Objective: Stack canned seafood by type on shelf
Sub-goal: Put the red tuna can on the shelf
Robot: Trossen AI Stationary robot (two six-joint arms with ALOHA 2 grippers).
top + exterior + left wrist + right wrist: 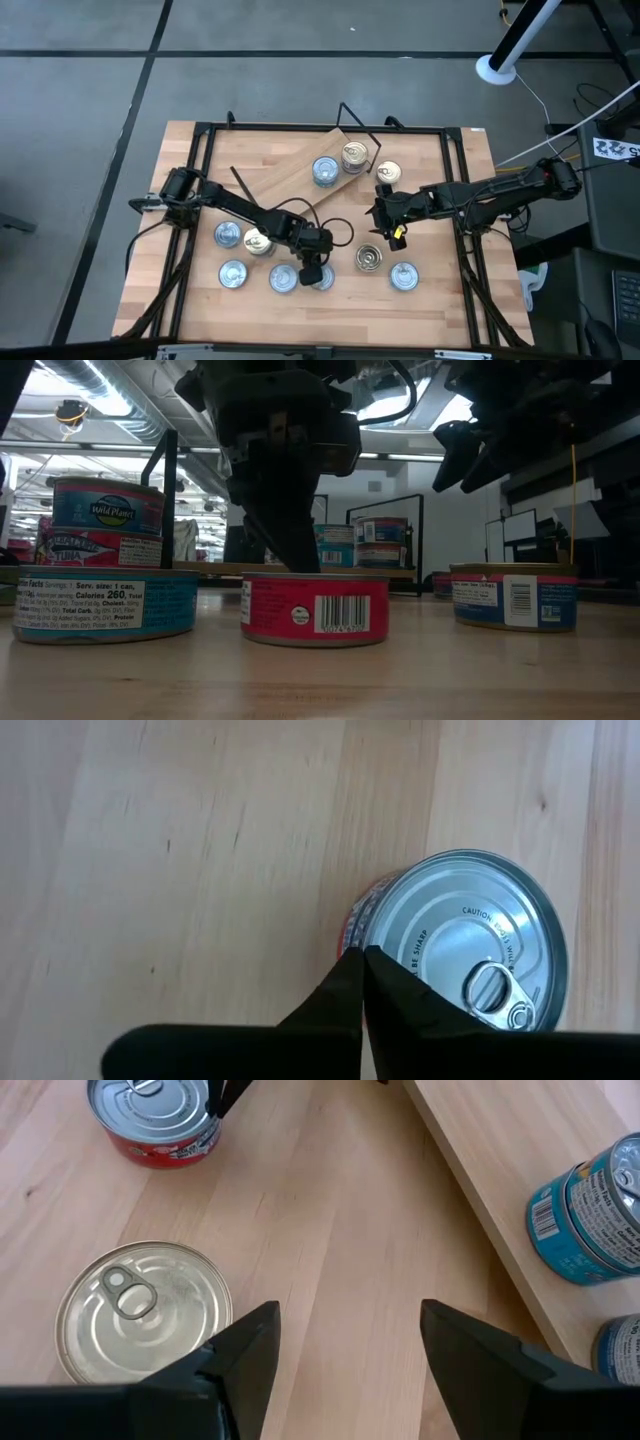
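At rim of red-label tin point(460, 955), contact unclear, left end effector point(362, 982) fully closed, nothing gripped; right end effector point(345, 1345) part open, empty.

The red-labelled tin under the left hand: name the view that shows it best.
Low view: the red-labelled tin shows its whole label. Left wrist view shows mostly its lid, right wrist view a corner glimpse; from above the left hand half hides it.

We cannot tell whether the left gripper's point(360, 982) shut fingertips touch the red-labelled tin point(470, 945), whose lid they partly hide. In the right wrist view, the edge crops the stacked blue tins point(592, 1215) on the shelf point(500, 1170).
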